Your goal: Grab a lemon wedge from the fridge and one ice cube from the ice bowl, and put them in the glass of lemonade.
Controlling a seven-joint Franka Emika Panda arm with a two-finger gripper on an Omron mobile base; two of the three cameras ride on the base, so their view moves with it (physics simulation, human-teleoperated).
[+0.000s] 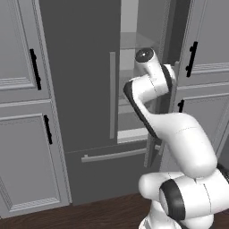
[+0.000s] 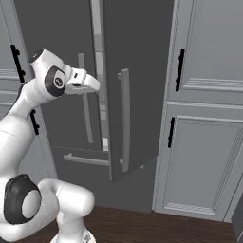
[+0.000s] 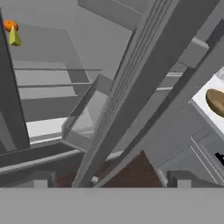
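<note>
The fridge (image 1: 76, 80) stands dark grey with its left door closed and its right door (image 2: 142, 71) swung partly out, glass shelves (image 1: 129, 107) showing in the gap. My hand (image 2: 90, 81) reaches into that gap beside the door's edge. In the hand view my gripper (image 3: 112, 183) is open, with nothing between the widely spaced fingertips (image 3: 41, 179). The lemon wedge (image 3: 14, 36), tiny and yellow-green, lies far inside on a shelf beside a small orange item (image 3: 9, 25). The brown ice bowl (image 3: 216, 101) peeks in at the edge, on a pale counter. The glass of lemonade is out of view.
The open door's edge (image 3: 131, 100) runs diagonally close in front of the hand, with its long bar handle (image 2: 124, 118) on the outside. Paneled grey cabinets (image 1: 22, 143) (image 2: 204, 152) flank the fridge. The lower drawer (image 1: 112, 174) is closed above the dark wood floor (image 2: 156, 228).
</note>
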